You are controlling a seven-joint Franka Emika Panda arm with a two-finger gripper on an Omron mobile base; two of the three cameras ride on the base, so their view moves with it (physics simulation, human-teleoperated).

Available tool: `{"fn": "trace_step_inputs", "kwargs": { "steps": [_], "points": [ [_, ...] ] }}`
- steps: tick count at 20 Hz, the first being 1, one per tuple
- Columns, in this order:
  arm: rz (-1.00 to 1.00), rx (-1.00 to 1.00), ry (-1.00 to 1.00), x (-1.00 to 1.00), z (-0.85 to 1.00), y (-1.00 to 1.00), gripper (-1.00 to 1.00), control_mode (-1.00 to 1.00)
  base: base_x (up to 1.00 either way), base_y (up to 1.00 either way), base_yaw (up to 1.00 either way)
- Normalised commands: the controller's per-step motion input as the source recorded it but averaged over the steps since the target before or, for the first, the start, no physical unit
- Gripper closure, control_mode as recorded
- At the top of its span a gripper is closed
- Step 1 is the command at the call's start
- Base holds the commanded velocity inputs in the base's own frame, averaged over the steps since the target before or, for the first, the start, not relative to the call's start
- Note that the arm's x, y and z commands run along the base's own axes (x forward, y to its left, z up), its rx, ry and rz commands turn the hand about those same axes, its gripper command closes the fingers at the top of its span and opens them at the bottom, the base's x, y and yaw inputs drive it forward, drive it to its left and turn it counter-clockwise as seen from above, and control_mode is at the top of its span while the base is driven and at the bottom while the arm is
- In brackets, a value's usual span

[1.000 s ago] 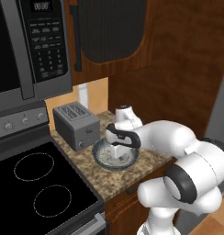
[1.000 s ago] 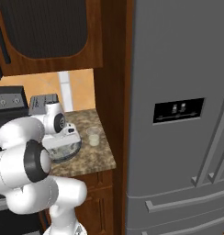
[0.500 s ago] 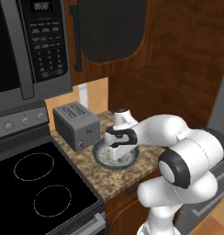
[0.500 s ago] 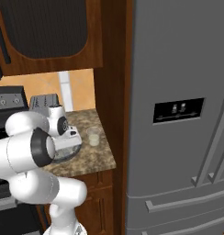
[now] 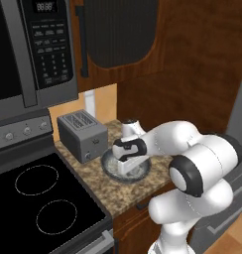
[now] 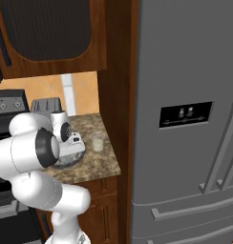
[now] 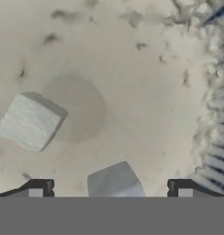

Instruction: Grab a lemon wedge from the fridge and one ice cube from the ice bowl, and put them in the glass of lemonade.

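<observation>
My gripper (image 5: pixel 127 170) reaches down into the ice bowl (image 5: pixel 109 169) on the granite counter, fingers pointing at its floor. In the hand view the gripper (image 7: pixel 110 188) is open, with one ice cube (image 7: pixel 114 182) lying between the two fingertips (image 7: pixel 38 187), and I cannot tell whether they touch it. A second ice cube (image 7: pixel 30 121) lies apart to the left. The glass of lemonade (image 6: pixel 97 141) stands just right of the bowl (image 6: pixel 74 155). The fridge (image 6: pixel 185 119) has its doors shut, so the lemon wedge is hidden.
A silver toaster (image 5: pixel 83 134) stands left of the bowl, close to my forearm. A black stovetop (image 5: pixel 38 198) lies further left under the microwave (image 5: pixel 29 49). A wooden panel (image 6: pixel 116 95) separates the counter from the fridge.
The hand has sunk lower into the ice bowl and the elbow has risen. Bowl, glass and toaster have not moved.
</observation>
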Motion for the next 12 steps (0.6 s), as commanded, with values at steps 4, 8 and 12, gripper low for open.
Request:
{"fn": "trace_step_inputs", "kwargs": {
  "steps": [4,8,12],
  "points": [
    [0.00,0.00,0.00,0.00,-0.21,0.00,1.00,-1.00,0.00,0.00,0.00],
    [0.00,0.00,0.00,-0.25,-0.26,-0.06,1.00,-1.00,0.00,0.00,0.00],
    [0.00,0.00,0.00,-0.18,-0.22,-0.05,1.00,-1.00,0.00,0.00,0.00]
  ]
}}
